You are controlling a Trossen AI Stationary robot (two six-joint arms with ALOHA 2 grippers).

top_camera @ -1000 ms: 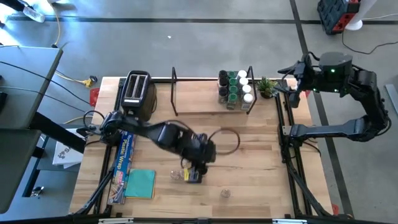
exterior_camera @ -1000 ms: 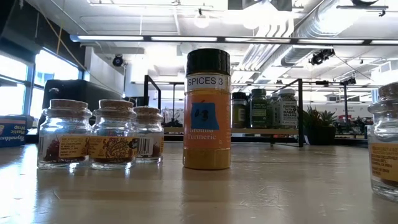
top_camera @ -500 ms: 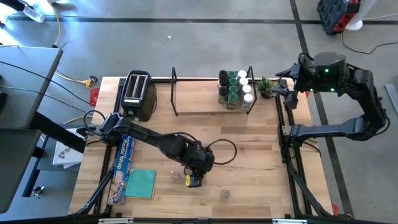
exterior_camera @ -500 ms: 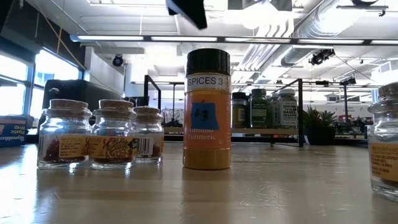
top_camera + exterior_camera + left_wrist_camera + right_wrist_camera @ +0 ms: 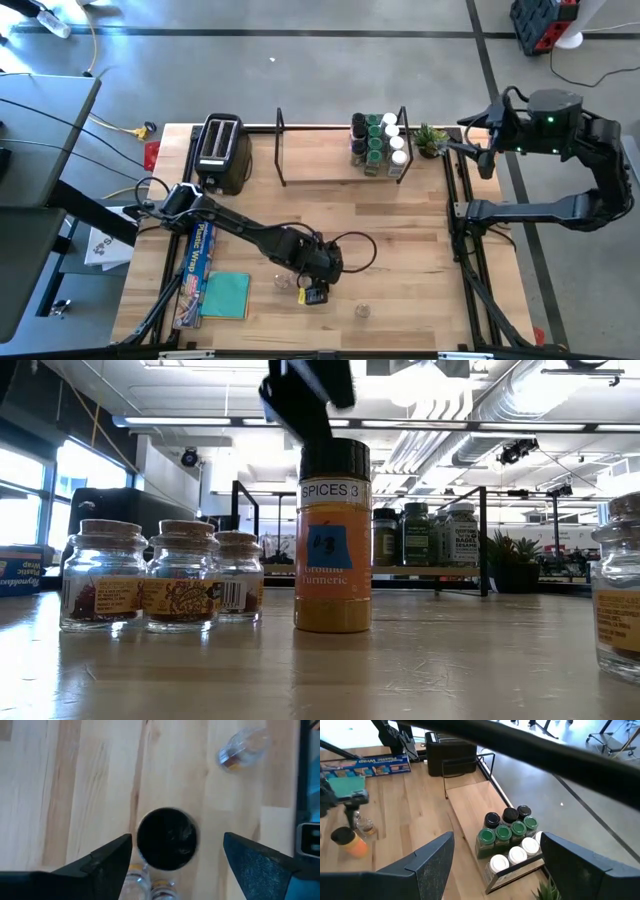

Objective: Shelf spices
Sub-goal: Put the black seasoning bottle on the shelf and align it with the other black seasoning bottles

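Since the earlier frames the left hand (image 5: 315,287) has been sliding toward the table's front edge and dropping lower, and in the low view it is now hanging just above the black lid of the turmeric jar (image 5: 333,538); in the left wrist view its fingers (image 5: 102,862) are spreading wide on either side of that lid, released and gripping nothing; the turmeric jar is standing upright on the table (image 5: 420,240), well in front of the shelf (image 5: 320,160); three small cork-topped glass jars (image 5: 160,575) are sitting in a tight row just beside the turmeric jar; another small glass jar (image 5: 362,311) is sitting apart from the turmeric jar, nearer the front edge; a cluster of jars with green, white and dark lids (image 5: 378,143) is already standing at the right end of the shelf; the right hand (image 5: 478,145) is hovering off the table's right edge, beyond that end of the shelf, its fingers (image 5: 430,862) held apart and empty; the toaster (image 5: 220,150) is sitting just left of the shelf.
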